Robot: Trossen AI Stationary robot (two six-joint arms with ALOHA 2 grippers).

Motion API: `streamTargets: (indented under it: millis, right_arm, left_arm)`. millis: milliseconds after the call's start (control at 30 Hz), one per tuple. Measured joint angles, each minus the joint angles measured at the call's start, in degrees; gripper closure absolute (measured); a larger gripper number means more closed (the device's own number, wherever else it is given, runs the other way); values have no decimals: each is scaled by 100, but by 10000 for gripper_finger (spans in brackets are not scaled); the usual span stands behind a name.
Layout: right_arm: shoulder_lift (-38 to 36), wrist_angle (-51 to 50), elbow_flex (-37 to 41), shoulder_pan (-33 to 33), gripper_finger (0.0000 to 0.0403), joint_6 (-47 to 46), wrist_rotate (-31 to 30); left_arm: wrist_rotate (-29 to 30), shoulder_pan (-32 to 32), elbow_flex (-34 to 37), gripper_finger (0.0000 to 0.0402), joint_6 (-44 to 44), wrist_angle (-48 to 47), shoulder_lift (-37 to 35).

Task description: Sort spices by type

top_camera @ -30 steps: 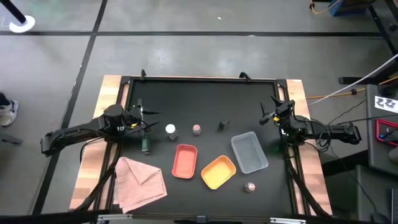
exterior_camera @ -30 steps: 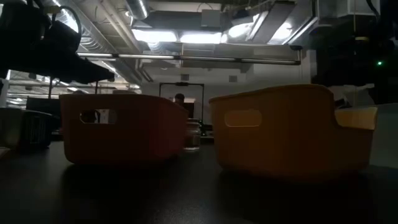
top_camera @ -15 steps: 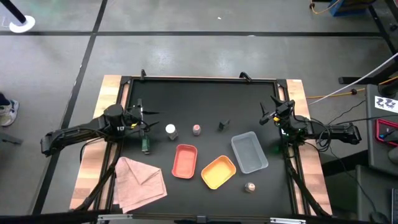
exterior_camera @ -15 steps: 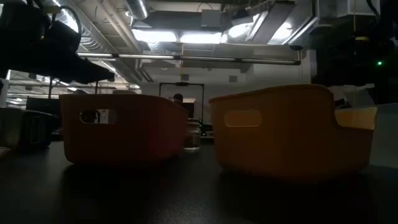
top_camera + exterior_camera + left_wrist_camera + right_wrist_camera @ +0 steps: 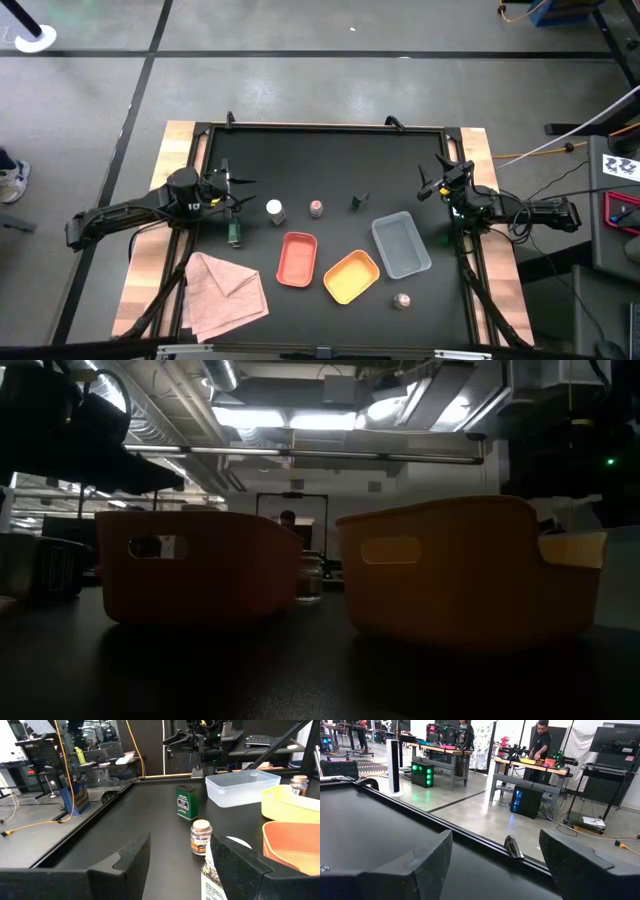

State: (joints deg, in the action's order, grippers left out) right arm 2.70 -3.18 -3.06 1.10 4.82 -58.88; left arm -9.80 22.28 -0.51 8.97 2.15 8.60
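In the high view three small jars and a dark green tin stand on the black table: a white-capped one [image 5: 274, 209], a pinkish-brown one [image 5: 316, 208] and a second pinkish-brown one [image 5: 402, 300] near the table's near edge. My left gripper [image 5: 232, 192] hangs open just left of the white-capped jar, touching nothing. Its wrist view shows the green tin [image 5: 186, 802], the pinkish-brown jar [image 5: 200, 836] and the white cap [image 5: 236, 841] beyond the open fingers [image 5: 180, 840]. My right gripper [image 5: 428, 185] waits open at the table's right side [image 5: 495, 835].
A red tray [image 5: 297, 258], a yellow tray [image 5: 351, 276] and a grey tray [image 5: 401, 244] sit in a row near the table's middle. A pink cloth [image 5: 225, 295] lies at the near left corner. People stand at benches in the room beyond [image 5: 540, 740].
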Motion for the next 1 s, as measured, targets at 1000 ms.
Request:
streamTargets:
  millis: [1000]
  right_arm:
    - [2, 57, -5, -1, 104, -72, 2086]
  left_arm:
    - [27, 0, 2, 205, -951, 133, 0]
